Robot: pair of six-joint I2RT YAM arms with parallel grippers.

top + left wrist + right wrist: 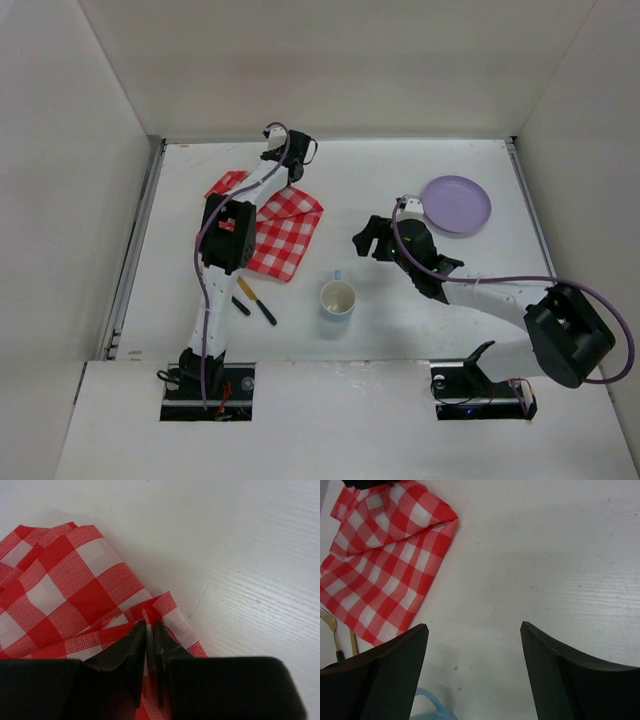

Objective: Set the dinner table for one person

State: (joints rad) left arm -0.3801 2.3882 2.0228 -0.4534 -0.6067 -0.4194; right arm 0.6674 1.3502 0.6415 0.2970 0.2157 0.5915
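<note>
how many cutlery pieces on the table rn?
2. A fork and a second gold utensil lie side by side at the near edge of the checked cloth, left of the mug. More may hide under it.

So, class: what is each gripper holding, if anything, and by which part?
Left gripper pinches the checked cloth at a raised fold on its edge. Right gripper is open, holding nothing.

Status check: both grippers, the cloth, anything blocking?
Left gripper shut on checked cloth edge. Right gripper open, empty, above bare dinner table. Purple plate, mug, cutlery lie apart, unset; nothing in the way.
</note>
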